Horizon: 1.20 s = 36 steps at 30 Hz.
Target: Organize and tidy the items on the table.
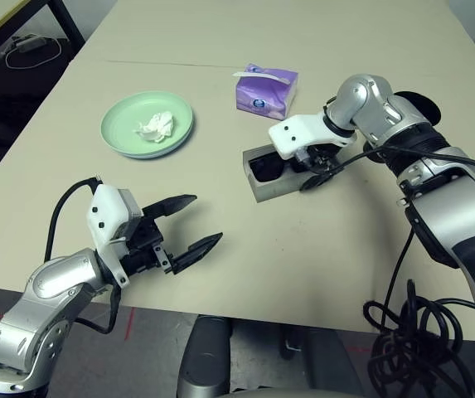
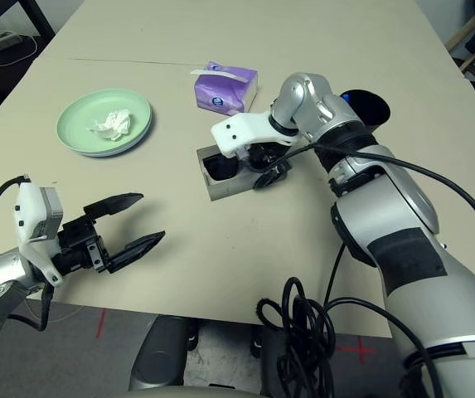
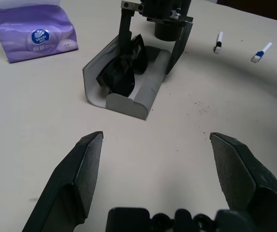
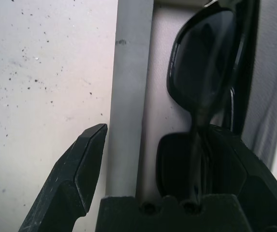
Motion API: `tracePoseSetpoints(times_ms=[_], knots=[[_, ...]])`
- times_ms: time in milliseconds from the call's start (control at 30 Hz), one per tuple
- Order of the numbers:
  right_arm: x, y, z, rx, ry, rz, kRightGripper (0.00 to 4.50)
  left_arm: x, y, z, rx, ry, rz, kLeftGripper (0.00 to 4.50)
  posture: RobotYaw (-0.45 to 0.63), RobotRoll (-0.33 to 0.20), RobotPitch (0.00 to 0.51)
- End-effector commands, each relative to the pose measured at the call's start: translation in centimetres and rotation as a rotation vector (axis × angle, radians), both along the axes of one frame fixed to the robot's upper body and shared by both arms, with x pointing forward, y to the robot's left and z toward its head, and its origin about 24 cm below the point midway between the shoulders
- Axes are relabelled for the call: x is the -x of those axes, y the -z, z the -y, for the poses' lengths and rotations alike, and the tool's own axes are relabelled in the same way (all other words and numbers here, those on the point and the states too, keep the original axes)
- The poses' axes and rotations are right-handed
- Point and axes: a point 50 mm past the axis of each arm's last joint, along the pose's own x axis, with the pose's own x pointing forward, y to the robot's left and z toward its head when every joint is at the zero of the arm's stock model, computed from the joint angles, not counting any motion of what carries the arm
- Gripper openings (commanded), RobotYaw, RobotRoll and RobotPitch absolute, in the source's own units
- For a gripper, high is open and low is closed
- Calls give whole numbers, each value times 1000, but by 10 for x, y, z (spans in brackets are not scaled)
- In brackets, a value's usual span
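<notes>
One beige table (image 1: 245,249) over grey floor (image 1: 158,340) with red marks (image 1: 131,323)

The left gripper (image 1: 209,219) is hanging wide open; the right gripper (image 4: 155,128) is spreading its fingers, pointing downward.

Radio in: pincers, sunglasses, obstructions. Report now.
Left pincer open over bare tabletop. Right pincer open at the case. Sunglasses lying in open grey case. Purple tissue box nearby, not blocking.
</notes>
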Motion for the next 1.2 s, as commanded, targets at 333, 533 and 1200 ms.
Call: tracePoseSetpoints(times_ms=[333, 533, 1200], knots=[[2, -18, 1, -38, -3, 43, 4444, -10, 4, 3, -6, 29, 10, 4500, 276, 0, 184], [1, -24, 2, -59, 14, 56, 4444, -10, 3, 4, -5, 30, 14, 4500, 277, 0, 181], [7, -27, 8, -175, 69, 2, 4444, -18, 1, 5, -3, 35, 23, 4500, 230, 0, 167]])
